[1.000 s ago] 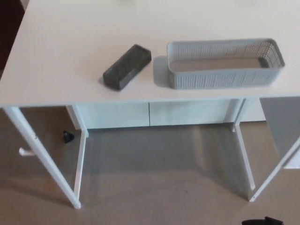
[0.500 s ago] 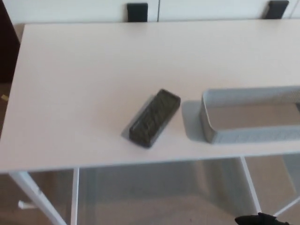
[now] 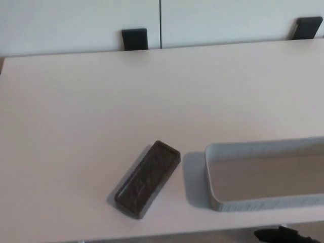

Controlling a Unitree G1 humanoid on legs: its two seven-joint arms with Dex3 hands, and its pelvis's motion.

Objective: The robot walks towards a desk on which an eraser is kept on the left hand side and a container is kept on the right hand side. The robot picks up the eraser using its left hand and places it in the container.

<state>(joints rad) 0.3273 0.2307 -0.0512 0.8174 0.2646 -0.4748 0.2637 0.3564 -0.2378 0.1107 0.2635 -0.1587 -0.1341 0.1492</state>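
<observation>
The eraser (image 3: pixel 148 178) lies flat on the white desk (image 3: pixel 101 111), near the front edge and a little left of the middle of the picture. It is a dark, long block and it lies at a slant: its far end points toward the upper right and its near end toward the lower left. Nothing is touching it.

At the bottom edge of the view, to the right, a small black shape (image 3: pixel 281 235) shows below the front edge of the desk. It is too little and too blurred to say what it is, so I cannot tell the state of any fingers there. No robot hand shows clearly anywhere; neither the left hand nor the right hand is over the desk.

Just beside the eraser, on its right, stands the container (image 3: pixel 215 200). It is a pale grey, shallow, long basket with low walls, and its right part runs out of the picture. It holds nothing that can be seen. A narrow strip of desk lies between it and the eraser, so they are not touching.

Behind the desk there is a light panel (image 3: pixel 76 23) with two dark brackets (image 3: pixel 134 38) at the far edge.
</observation>
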